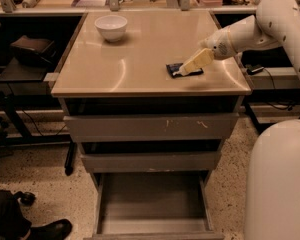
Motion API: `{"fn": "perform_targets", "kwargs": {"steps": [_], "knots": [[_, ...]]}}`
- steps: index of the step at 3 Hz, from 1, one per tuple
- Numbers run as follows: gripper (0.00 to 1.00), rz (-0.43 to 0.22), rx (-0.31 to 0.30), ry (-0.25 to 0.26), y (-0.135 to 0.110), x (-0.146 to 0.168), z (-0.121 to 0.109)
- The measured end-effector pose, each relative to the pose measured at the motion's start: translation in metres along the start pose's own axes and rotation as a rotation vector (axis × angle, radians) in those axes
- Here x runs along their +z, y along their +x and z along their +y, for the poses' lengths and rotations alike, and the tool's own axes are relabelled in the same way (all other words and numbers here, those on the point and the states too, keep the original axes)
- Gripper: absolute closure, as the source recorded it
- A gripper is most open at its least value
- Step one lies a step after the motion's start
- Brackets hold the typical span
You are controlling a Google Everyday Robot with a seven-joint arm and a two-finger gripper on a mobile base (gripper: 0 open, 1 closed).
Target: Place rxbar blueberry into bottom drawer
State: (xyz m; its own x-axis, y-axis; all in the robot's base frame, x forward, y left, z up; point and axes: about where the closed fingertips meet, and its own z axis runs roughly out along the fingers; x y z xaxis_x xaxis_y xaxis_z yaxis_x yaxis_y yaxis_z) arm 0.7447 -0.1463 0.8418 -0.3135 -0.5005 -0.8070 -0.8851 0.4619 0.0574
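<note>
The rxbar blueberry point(176, 70), a small dark flat bar, lies on the tan cabinet top point(140, 49) near its right front corner. My gripper point(182, 72) reaches down from the right, its pale fingertips over the bar and covering its middle and right part. The bottom drawer point(152, 204) of the cabinet is pulled out, and its grey floor is bare. The two shallower drawers above it stand slightly out.
A white bowl point(111, 27) stands at the back left of the cabinet top. A black chair point(25, 59) is to the left. A dark shoe point(45, 230) is on the floor at lower left. My white base point(277, 184) fills the lower right.
</note>
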Motion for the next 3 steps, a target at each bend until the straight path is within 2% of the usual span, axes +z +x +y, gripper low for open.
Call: {"fn": "perform_targets", "kwargs": {"steps": [1,2,3], "knots": [[0.00,-0.039,0.013,-0.042,0.006,0.009,0.015],[0.00,-0.025,0.030,-0.043,0.017,0.021,0.012],[0.00,-0.025,0.030,-0.043,0.017,0.021,0.012]]}}
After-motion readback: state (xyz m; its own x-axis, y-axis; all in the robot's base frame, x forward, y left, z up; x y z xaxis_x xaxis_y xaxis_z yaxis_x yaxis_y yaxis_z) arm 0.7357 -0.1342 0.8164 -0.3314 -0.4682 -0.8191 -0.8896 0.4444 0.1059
